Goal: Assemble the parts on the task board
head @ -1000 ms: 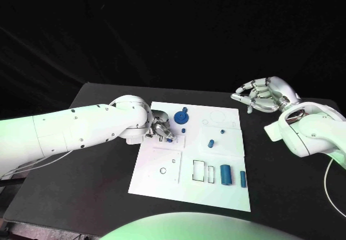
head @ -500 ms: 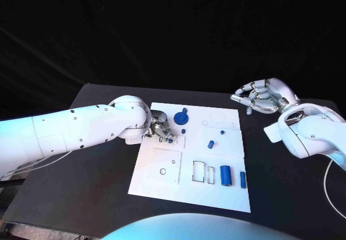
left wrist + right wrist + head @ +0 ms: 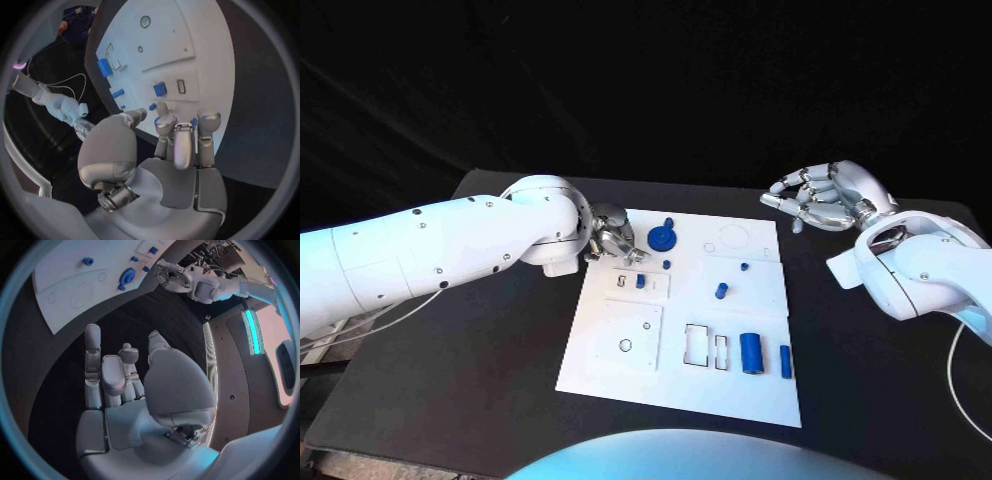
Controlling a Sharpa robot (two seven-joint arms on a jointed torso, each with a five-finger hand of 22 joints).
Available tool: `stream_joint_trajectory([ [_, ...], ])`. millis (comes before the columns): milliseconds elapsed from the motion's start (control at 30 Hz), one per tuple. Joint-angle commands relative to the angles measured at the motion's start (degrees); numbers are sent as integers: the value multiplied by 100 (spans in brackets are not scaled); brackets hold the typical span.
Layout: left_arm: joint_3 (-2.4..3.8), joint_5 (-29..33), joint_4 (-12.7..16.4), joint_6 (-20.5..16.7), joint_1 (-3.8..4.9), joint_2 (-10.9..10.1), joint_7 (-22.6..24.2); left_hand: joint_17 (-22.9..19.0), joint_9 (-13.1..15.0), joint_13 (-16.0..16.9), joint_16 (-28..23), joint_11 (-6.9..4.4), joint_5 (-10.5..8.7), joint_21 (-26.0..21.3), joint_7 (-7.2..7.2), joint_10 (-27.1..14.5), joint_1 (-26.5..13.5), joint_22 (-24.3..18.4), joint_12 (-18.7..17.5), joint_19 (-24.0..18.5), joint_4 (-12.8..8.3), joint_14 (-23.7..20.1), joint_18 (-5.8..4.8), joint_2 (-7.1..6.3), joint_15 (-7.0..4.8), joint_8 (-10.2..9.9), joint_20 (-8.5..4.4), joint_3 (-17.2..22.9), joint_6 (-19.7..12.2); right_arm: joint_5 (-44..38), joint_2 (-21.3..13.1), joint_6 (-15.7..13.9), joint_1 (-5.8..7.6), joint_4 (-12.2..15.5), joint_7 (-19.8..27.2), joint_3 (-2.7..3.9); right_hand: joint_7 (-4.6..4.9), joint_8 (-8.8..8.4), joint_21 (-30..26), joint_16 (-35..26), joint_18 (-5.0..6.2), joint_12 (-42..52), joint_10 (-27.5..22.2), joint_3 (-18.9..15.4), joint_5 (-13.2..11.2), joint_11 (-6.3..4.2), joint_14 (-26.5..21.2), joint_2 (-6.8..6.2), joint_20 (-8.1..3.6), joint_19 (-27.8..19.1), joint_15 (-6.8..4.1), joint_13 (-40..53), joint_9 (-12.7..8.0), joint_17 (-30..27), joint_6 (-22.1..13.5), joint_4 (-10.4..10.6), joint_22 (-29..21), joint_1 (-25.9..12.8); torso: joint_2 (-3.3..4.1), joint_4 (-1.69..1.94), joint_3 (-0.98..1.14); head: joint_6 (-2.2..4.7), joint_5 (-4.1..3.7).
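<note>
The white task board lies mid-table. A small blue part stands in one slot of the small plate near the board's left edge, with an empty slot beside it. My left hand hovers just beyond it at the board's far-left corner, fingers apart, holding nothing. The left wrist view shows that blue part just past the fingertips. A blue disc sits to the right of the left hand. My right hand hangs off the board's far-right corner, fingers loosely apart and empty.
Loose blue parts lie on the board: a small peg, a tiny one, a larger cylinder and a slim one at the near right. Outlined recesses sit beside them. Black table surrounds the board.
My left hand has drawn back from the small slotted plate toward the board's far-left corner, uncovering the blue part standing in its slot. The right hand has hardly moved.
</note>
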Motion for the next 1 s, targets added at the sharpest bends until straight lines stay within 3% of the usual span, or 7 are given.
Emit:
stream_joint_trajectory([
  [33, 49, 216, -71, -119, 91, -21, 29, 25, -55, -313, -7, 61, 34, -97, 67, -231, 199, -159, -177, -128, 25, 257, -34, -9, 29, -132, 28, -138, -213, -1, 5, 91, -6, -5, 60, 0, -6, 34, -20, -37, 117, -20, -57, -40, -17, 0, -30, 27, -4, 22, 5, -5, 6, -5, -42, 6, -8, -27, 0, 5, 7, 16, 4],
  [167, 90, 268, -302, -102, 210, 11, 38, -110, -172, -597, -59, 178, 46, -213, 200, -469, 383, -358, -328, -277, 37, 196, -2, 3, 131, -361, 100, -286, -451, -1, 16, 93, -9, -16, 56, 0, -6, 34, -20, -37, 117, -20, -57, -40, -17, 0, -30, 27, -4, 22, 5, -5, 6, -5, -42, 6, -8, -27, -3, 3, 14, 33, 14],
  [200, 94, 267, -358, -93, 226, 28, 40, -171, -257, -758, -82, 242, 49, -275, 276, -595, 440, -469, -414, -357, 40, 168, 15, 10, 187, -510, 138, -336, -588, -1, 18, 92, -9, -17, 55, 0, -6, 34, -20, -37, 117, -20, -57, -40, -17, 0, -30, 27, -4, 22, 5, -5, 6, -5, -42, 6, -8, -27, 3, 3, 12, 43, 17],
  [367, 104, 107, -726, -13, 275, 163, 47, -184, -446, -999, -80, 348, 42, -323, 389, -770, 458, -541, -533, -410, 51, 149, 33, 33, 282, -769, 227, -514, -724, 0, 27, 94, -10, -23, 47, 0, -6, 40, -29, -35, 117, -7, -48, -49, -16, 0, -24, 33, -4, 27, 5, 4, 6, 7, -48, 4, -13, -42, 23, -5, 3, 63, 23],
  [600, 55, -88, -1141, 168, 290, 355, 77, -197, -477, -1007, -83, 361, 43, -325, 402, -778, 473, -539, -534, -410, 48, 143, 34, 30, 295, -806, 241, -553, -733, 0, 32, 93, -11, -25, 42, -1, -6, 42, -32, -34, 117, -7, -48, -50, -16, 0, -22, 35, -4, 30, 5, 1, 6, 13, -50, 3, -15, -42, 13, 9, 4, 56, 21],
  [1000, -58, -409, -1604, 399, 294, 652, 80, -228, -495, -1034, -92, 361, 41, -342, 396, -794, 508, -572, -537, -432, 53, 130, 43, 54, 301, -795, 257, -598, -658, 0, 37, 71, -11, -30, 35, -2, -7, 47, -38, -56, 117, -23, -57, -53, -15, -1, -26, 38, -4, 34, 5, -18, 6, -15, -53, 0, -19, -40, 11, 5, -6, 54, 10],
])
